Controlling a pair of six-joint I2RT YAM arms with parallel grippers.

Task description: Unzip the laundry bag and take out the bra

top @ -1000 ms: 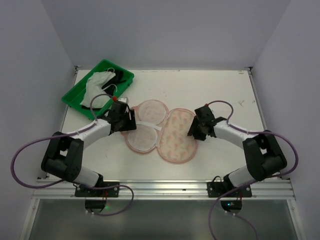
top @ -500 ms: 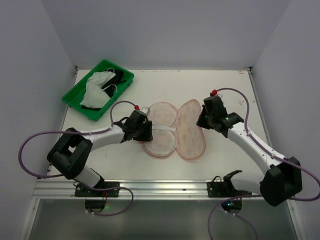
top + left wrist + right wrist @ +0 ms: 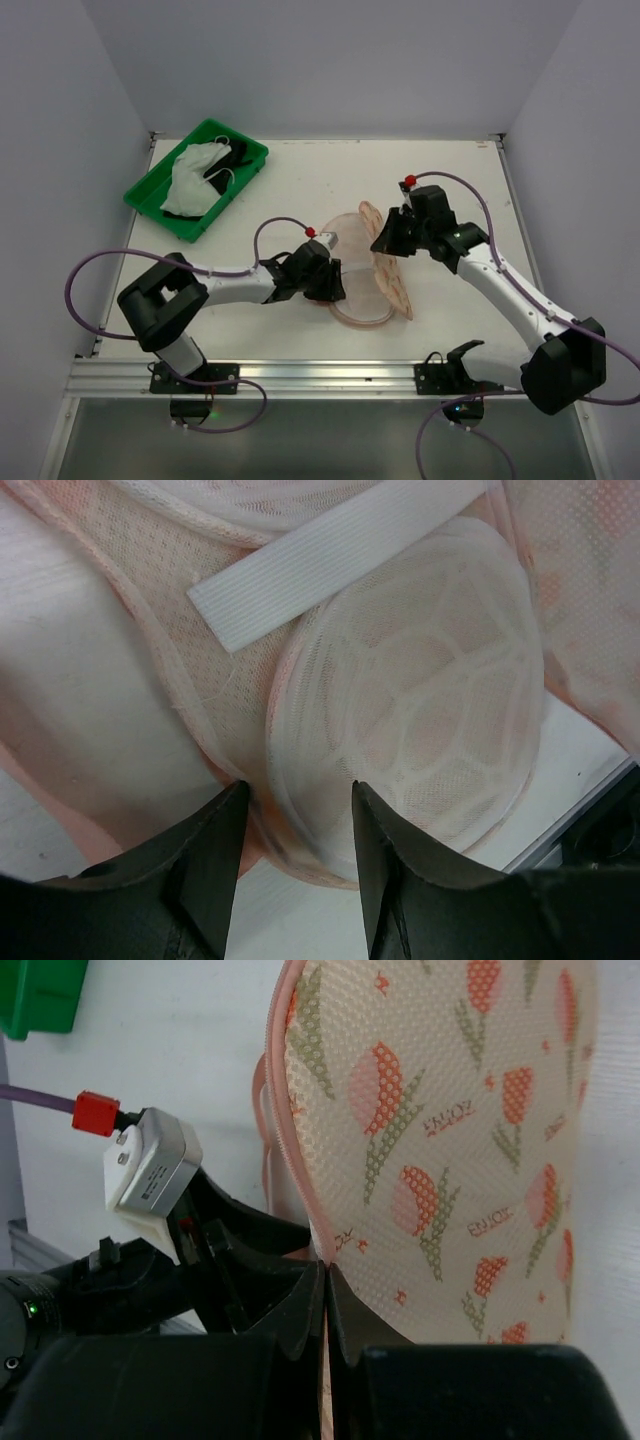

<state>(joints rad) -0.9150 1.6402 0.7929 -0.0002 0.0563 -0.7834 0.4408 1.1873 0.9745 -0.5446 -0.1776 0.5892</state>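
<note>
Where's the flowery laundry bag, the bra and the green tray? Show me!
laundry bag (image 3: 450, 1130): right wrist view, on its tulip-printed flap.
bra (image 3: 190, 180): top view, on a white cup.
green tray (image 3: 152, 176): top view, on its left wall.

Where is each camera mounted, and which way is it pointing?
Top view: above and behind the arms, looking down on the table; left arm and right arm show, bases nearest, the open bag mid-table.
Left wrist: on the left arm, looking past the left end effector, fingers parted, at the bag's mesh lining.
Right wrist: on the right arm, looking along the right end effector, shut on the bag's pink edge; the left arm shows behind.
Shared: top and right wrist both show the lifted printed flap.
</note>
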